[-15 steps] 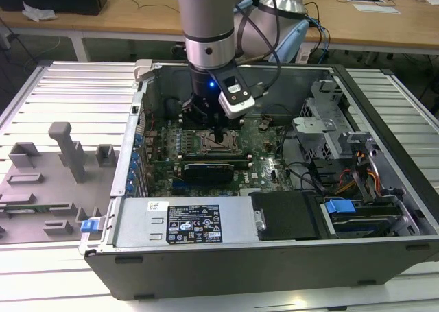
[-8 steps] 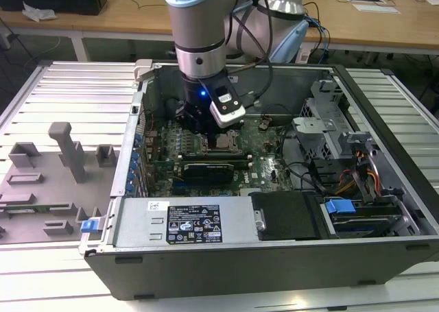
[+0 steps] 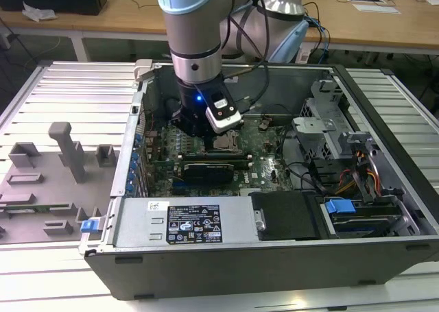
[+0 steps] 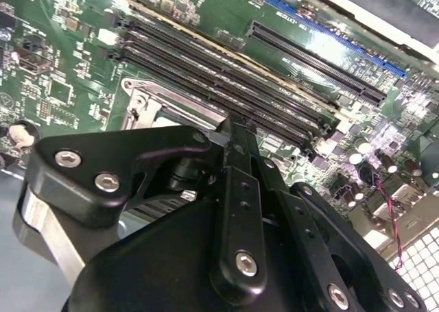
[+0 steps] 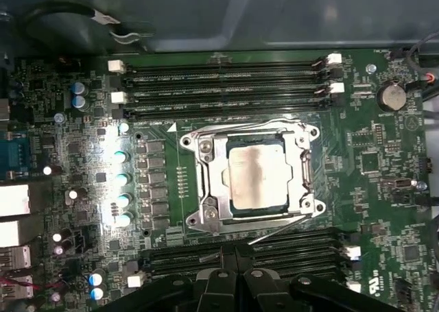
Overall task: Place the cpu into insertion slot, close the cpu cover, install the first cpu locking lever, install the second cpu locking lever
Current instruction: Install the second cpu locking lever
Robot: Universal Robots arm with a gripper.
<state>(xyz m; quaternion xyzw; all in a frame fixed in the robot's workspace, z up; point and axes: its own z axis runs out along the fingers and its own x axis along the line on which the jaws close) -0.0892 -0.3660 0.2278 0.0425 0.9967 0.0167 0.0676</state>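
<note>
The gripper [image 5: 235,274] has its two black fingers pressed together with nothing between them, their tips hovering over the memory slots [image 5: 247,254] just beside the socket; in the second wrist view the same fingers [image 4: 233,154] meet in one closed edge above the metal frame. A pinched-shut gripper makes a narrow pushing tool, which suits nudging a thin wire lever more than picking anything up, so that is probably why it is held this way. In the first wrist view the cpu [image 5: 255,176] lies flat in the insertion slot [image 5: 218,177], its dull silver top showing through the window of the cpu cover [image 5: 303,178], which lies down around it. A thin silvery locking lever [image 5: 285,231] runs slantwise off the socket's 6 o'clock edge toward the fingertips, apparently not yet latched. In the exterior view the arm [image 3: 195,44] drops nearly straight down into the open computer case [image 3: 274,260], wrist vertical, over the green board [image 3: 264,162].
</note>
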